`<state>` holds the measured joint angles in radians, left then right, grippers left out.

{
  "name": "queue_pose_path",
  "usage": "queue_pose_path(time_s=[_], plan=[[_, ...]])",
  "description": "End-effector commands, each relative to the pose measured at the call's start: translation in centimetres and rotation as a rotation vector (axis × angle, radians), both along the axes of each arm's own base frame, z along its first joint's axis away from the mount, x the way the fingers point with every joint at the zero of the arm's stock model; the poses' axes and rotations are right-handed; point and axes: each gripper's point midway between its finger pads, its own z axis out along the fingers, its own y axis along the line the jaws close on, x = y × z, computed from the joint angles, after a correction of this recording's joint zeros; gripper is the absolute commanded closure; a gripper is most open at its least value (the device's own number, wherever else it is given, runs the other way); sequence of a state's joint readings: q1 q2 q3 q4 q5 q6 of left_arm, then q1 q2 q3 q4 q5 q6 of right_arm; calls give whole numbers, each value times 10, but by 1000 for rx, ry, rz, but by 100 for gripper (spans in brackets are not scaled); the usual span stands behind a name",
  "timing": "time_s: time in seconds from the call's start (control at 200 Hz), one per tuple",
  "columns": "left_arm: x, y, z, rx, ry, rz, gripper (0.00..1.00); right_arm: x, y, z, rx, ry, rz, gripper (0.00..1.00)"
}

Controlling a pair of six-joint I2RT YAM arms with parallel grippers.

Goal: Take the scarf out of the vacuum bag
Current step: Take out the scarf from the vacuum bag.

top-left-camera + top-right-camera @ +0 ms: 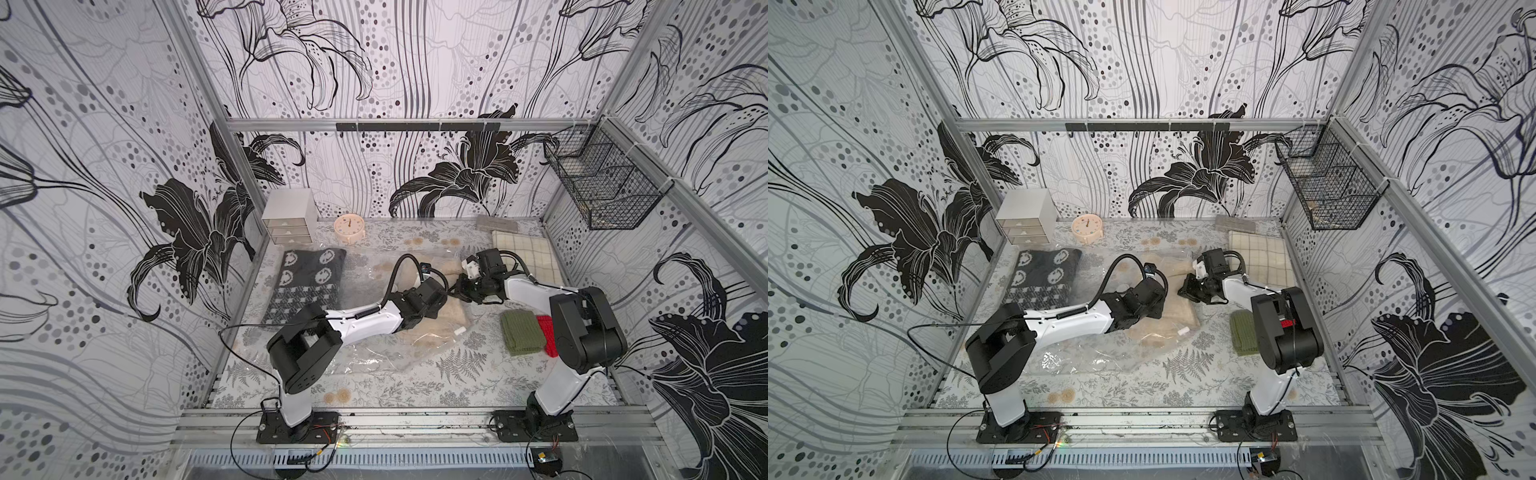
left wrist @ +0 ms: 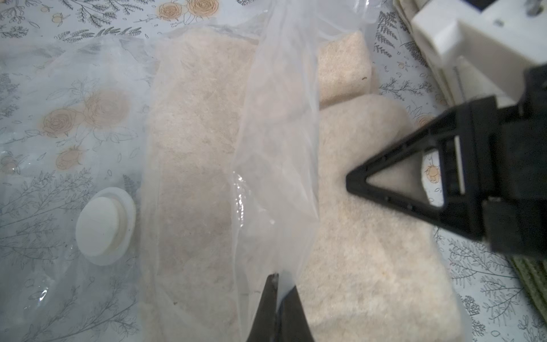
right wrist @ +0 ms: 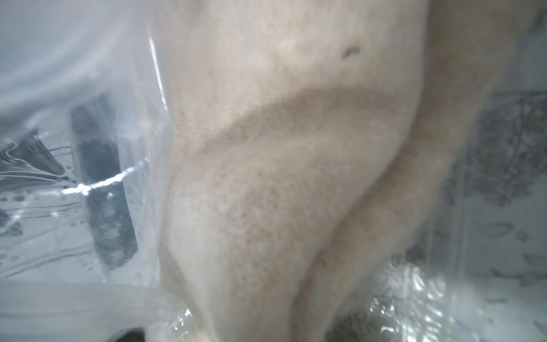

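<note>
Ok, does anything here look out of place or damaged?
Nothing looks spilled or torn. The vacuum bag is crumpled, with a fold of it pinched up by the left gripper, and the cream scarf lies half outside it.

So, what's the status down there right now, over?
Status: left gripper shut on vacuum bag film, right gripper shut on scarf. Scarf half out of the mouth, rest under plastic. Nearby green cloth lies apart, not blocking.

Clock, drawer unit, wire basket
</note>
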<state>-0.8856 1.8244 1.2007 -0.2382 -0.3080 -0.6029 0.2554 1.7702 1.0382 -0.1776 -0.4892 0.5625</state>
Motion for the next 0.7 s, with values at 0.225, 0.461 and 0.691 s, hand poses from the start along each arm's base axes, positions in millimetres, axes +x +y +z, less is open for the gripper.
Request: queue_pose_path(time_s=[0.225,0.461,0.691], plan=[[-7,6,-4,10,13,4,100,8,-23,2,-151,8,-11,100],[-3,5,8,7,-21,9,100,-13,-35,-2,-195,34,-9,100],[5,2,29,2,-67,10,100,-25,-54,4,-196,20,-54,100]])
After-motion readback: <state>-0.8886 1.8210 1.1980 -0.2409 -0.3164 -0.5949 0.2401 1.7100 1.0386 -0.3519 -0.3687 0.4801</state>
